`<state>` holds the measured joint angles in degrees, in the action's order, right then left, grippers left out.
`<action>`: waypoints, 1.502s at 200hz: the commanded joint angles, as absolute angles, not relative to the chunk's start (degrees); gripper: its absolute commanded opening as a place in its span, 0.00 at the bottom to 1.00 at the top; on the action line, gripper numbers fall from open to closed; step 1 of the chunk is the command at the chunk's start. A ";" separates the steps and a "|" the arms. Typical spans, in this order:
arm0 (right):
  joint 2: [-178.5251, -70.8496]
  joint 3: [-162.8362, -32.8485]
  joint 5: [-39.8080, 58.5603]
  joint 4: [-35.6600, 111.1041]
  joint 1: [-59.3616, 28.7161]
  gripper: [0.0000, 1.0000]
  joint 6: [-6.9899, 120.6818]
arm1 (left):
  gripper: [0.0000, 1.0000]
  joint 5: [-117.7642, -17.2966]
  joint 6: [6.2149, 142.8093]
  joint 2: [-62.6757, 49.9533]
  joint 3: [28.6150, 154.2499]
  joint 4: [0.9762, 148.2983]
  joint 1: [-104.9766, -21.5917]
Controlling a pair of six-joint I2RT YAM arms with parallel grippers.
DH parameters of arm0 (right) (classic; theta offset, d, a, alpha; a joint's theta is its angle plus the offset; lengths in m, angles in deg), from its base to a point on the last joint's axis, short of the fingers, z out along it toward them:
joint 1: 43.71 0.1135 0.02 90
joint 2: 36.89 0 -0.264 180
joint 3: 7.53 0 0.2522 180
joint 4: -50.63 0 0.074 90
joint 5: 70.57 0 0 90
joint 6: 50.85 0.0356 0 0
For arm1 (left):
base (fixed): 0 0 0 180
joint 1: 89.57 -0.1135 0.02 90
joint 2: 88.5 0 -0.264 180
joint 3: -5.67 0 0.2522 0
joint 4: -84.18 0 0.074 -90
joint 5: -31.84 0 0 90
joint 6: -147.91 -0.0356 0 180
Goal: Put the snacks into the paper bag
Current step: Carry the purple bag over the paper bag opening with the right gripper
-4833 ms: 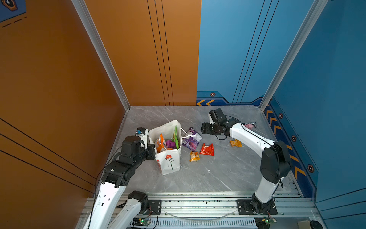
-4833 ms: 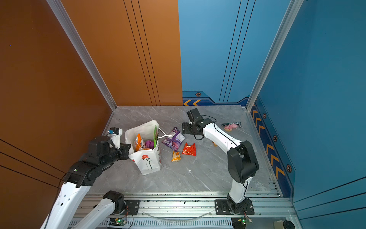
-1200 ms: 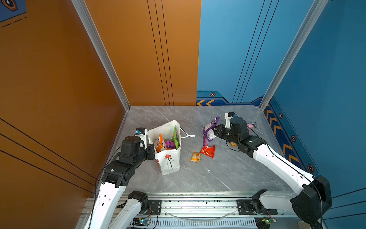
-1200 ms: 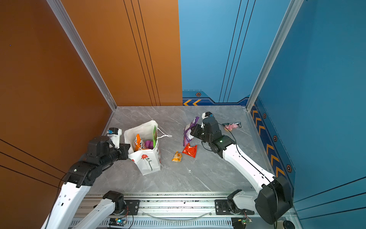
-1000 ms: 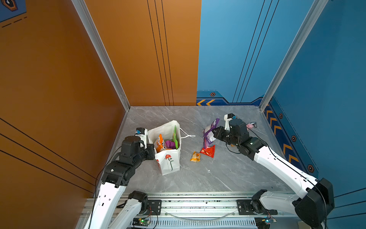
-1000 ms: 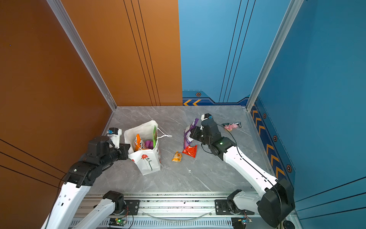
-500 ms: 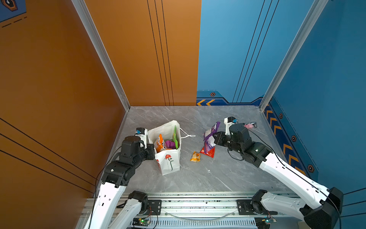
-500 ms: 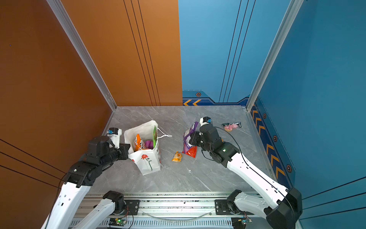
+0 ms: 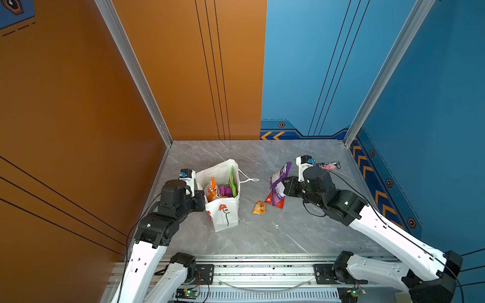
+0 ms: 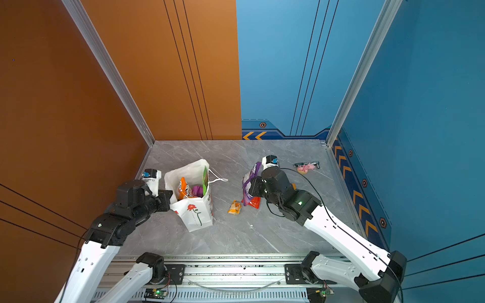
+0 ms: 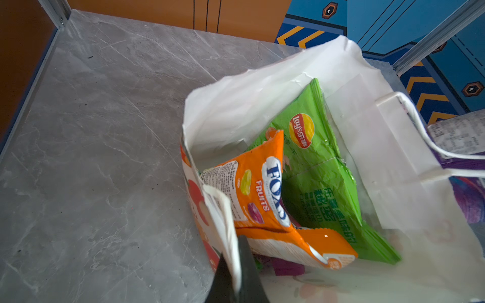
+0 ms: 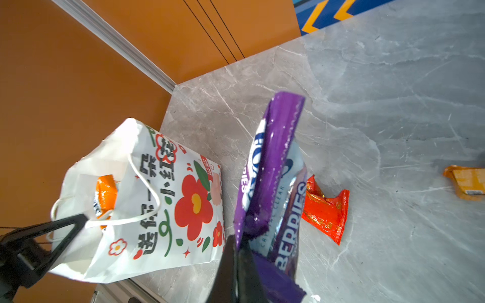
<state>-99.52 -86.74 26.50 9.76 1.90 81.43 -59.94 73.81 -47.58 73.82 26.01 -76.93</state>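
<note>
Right gripper (image 9: 284, 186) is clamped hard on the purple packet (image 9: 279, 176), which looks lifted clear of the table, long side running crosswise to the line toward the paper bag (image 9: 223, 217). The bag stands well apart on the left arm's side, mouth up, and the left gripper (image 11: 233, 253) is pinched shut on its rim. I reckon the packet has to cross sideways over the red packet (image 9: 276, 203) and tiny orange one (image 9: 258, 207).

Small pink toy figurine (image 10: 306, 167) lying near the far right corner of the grey marble worktop (image 9: 262, 236), orange wall (image 9: 183, 65) and blue wall (image 9: 301, 65) behind, aluminium rail (image 9: 262, 270) along the front edge.
</note>
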 commanded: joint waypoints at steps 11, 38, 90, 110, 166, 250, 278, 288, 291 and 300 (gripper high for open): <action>-100.17 -95.44 32.17 8.73 5.38 0.00 76.82 | 0.00 -59.39 73.01 -48.60 74.41 32.56 -77.53; -102.88 -101.97 34.10 7.47 8.28 0.00 73.70 | 0.00 -59.57 72.96 -48.45 74.43 32.54 -77.53; -109.47 -114.66 37.25 4.56 13.13 0.00 67.67 | 0.00 -59.82 72.95 -48.50 74.36 32.54 -77.49; -111.96 -118.44 37.33 4.43 14.66 0.00 66.34 | 0.00 -59.98 73.02 -48.51 74.40 32.55 -77.47; -119.04 -126.90 37.54 3.62 17.54 0.00 66.19 | 0.00 -59.94 72.91 -48.58 74.36 32.54 -77.36; -127.28 -134.40 41.38 1.72 21.24 0.00 67.13 | 0.00 -60.20 72.85 -48.77 74.43 32.54 -77.43; -130.99 -137.54 45.21 -0.65 23.25 0.00 66.99 | 0.00 -60.33 72.80 -48.78 74.36 32.57 -77.40; -131.87 -138.02 45.59 -0.65 23.68 0.00 67.01 | 0.00 -60.27 72.85 -48.70 74.45 32.54 -77.36; -132.21 -138.15 45.69 -0.73 23.82 0.00 67.01 | 0.00 -60.27 72.85 -48.76 74.44 32.54 -77.36; -132.95 -138.72 45.84 -1.15 24.02 0.00 67.14 | 0.00 -60.33 72.85 -48.73 74.37 32.54 -77.40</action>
